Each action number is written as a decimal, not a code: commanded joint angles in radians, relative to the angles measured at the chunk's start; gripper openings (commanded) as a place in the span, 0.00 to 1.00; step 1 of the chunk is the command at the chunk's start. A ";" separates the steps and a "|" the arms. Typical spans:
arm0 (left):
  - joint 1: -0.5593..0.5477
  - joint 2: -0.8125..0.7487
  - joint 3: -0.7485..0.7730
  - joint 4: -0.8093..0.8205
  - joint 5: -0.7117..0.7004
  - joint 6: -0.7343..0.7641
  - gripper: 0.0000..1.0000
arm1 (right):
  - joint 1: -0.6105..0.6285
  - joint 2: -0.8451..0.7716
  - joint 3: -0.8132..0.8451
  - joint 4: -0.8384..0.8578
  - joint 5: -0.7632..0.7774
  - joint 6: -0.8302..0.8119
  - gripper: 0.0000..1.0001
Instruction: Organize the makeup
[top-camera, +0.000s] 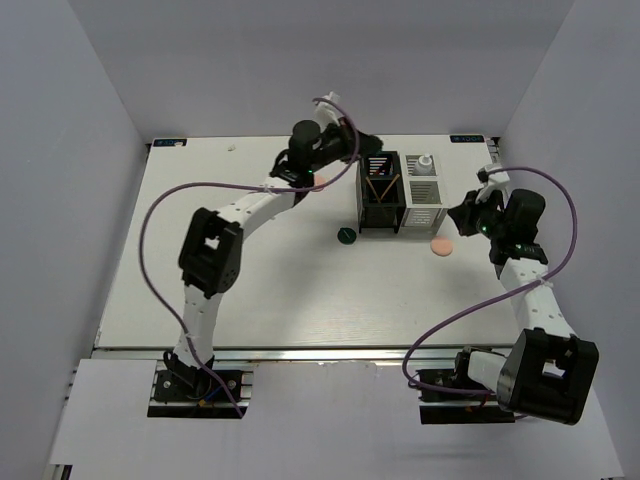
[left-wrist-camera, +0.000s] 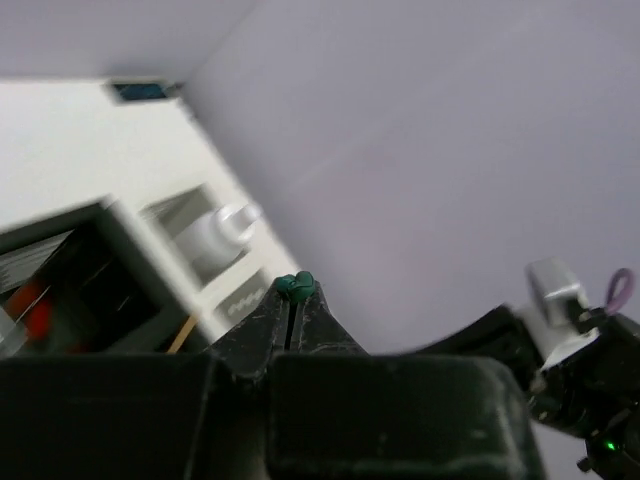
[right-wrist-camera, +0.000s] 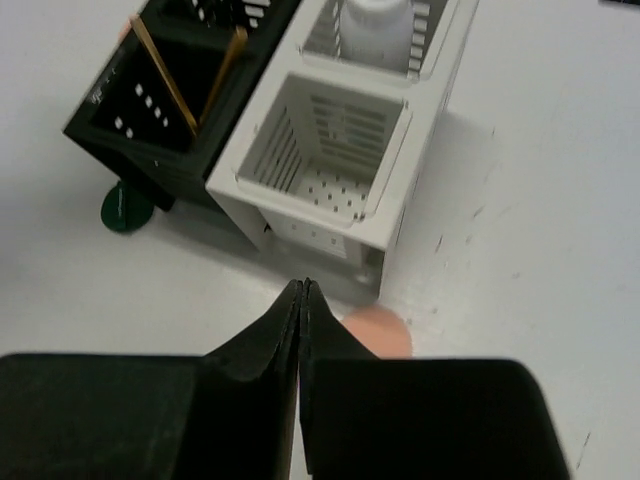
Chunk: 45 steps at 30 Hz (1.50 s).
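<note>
Left claw (left-wrist-camera: 293, 302) closed on small green piece (left-wrist-camera: 296, 286), possibly a disc; right claw (right-wrist-camera: 303, 292) closed, empty, near white organizer (right-wrist-camera: 395, 215); peach puff (right-wrist-camera: 380, 330) beside it.

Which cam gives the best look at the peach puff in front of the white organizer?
Top external: the peach puff lies whole and unblocked on the table, near the white organizer. Right wrist shows it close up, but the shut right pincer covers its lower part. Left wrist misses it.
</note>
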 joint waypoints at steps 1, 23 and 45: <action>-0.056 0.191 0.159 0.228 0.123 -0.041 0.01 | -0.011 -0.046 -0.033 -0.037 0.030 0.006 0.03; -0.265 0.426 0.461 0.015 -0.157 0.407 0.55 | -0.072 -0.057 -0.136 0.015 0.033 0.011 0.41; -0.267 0.351 0.425 -0.036 -0.171 0.433 0.64 | -0.072 0.120 -0.107 0.037 0.030 -0.018 0.47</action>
